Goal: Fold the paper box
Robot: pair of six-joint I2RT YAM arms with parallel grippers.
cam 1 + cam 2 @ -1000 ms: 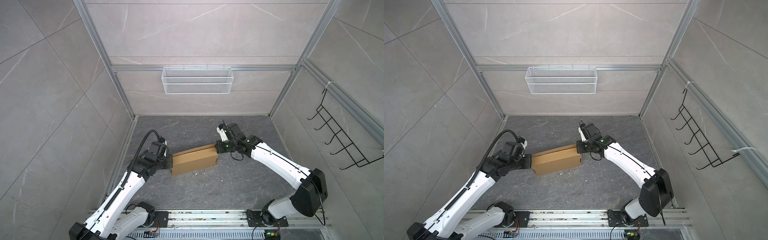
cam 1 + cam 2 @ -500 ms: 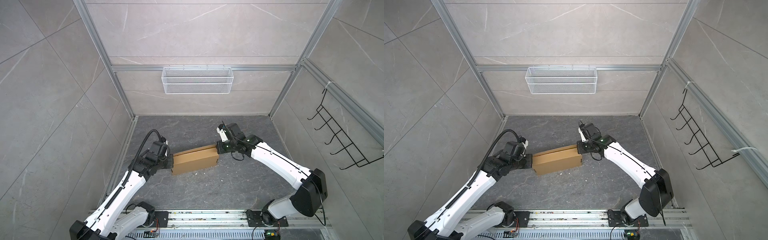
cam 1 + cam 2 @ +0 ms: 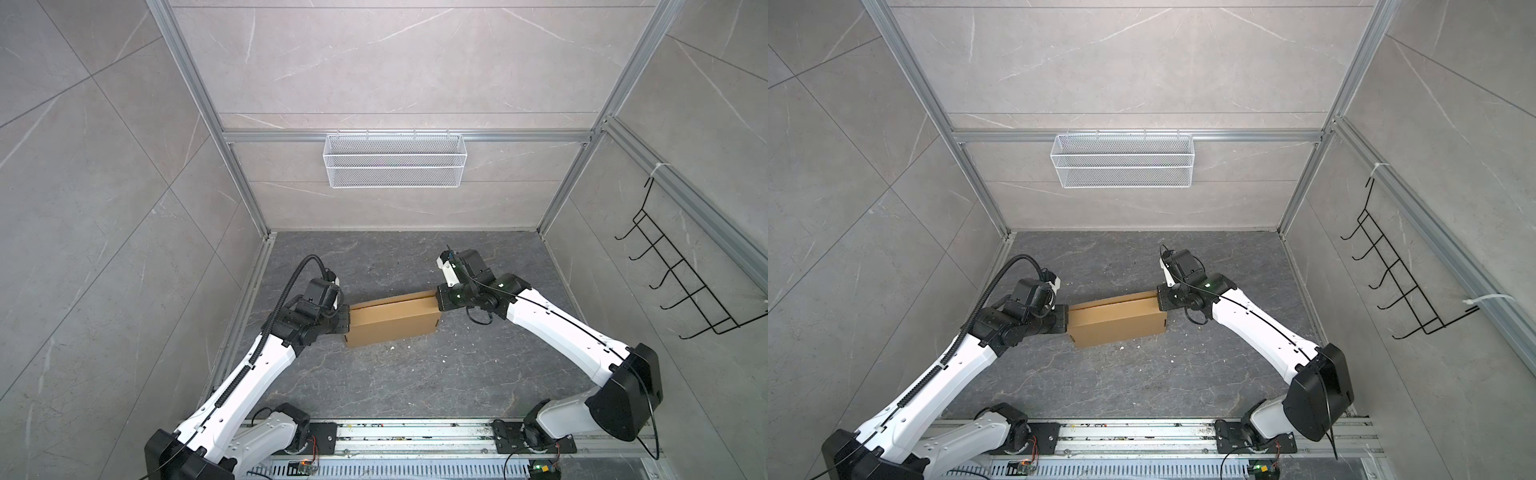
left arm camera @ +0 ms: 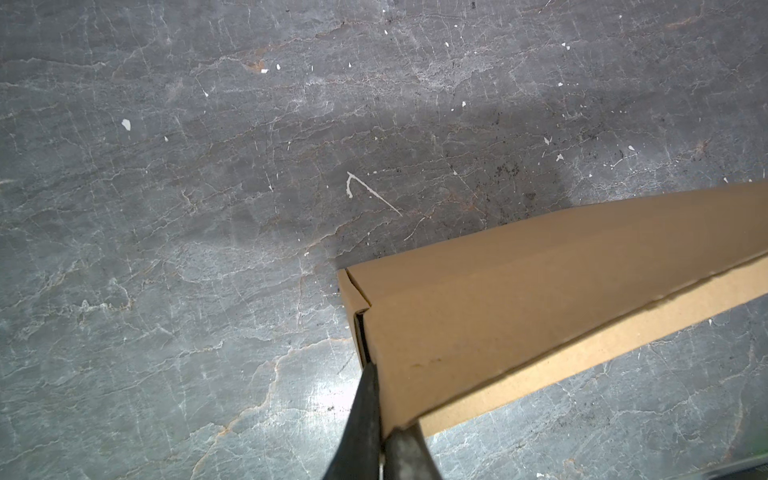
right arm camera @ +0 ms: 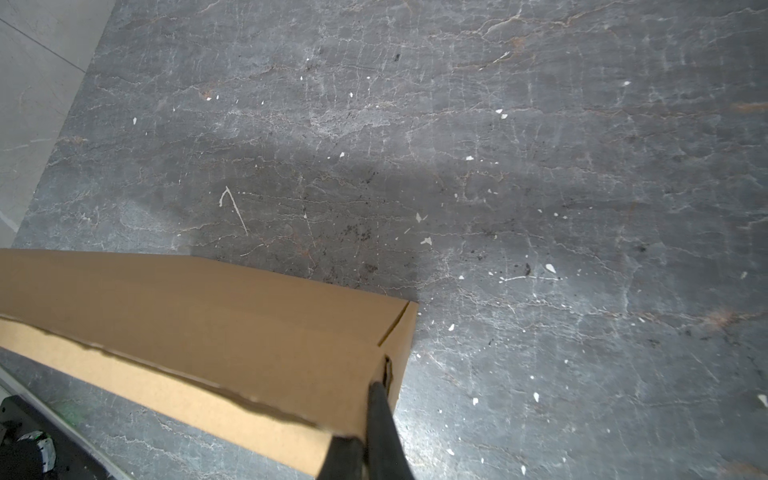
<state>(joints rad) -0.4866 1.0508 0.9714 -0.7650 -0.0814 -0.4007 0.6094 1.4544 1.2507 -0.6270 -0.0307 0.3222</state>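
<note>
The closed brown paper box (image 3: 392, 322) is lying mid-way across the grey stone floor (image 3: 415, 382), its long axis running from 9 to 3 o'clock. The left gripper (image 3: 347, 323) is pinching the cardboard at the 9 o'clock end. The right gripper (image 3: 437, 302) is pinching the 3 o'clock end likewise.

Gripper (image 4: 380, 401) (tight) on paper box (image 4: 519, 299) corner

A white mesh basket (image 3: 395, 166) and black hook rack (image 3: 685, 274) hang on the walls.
</note>
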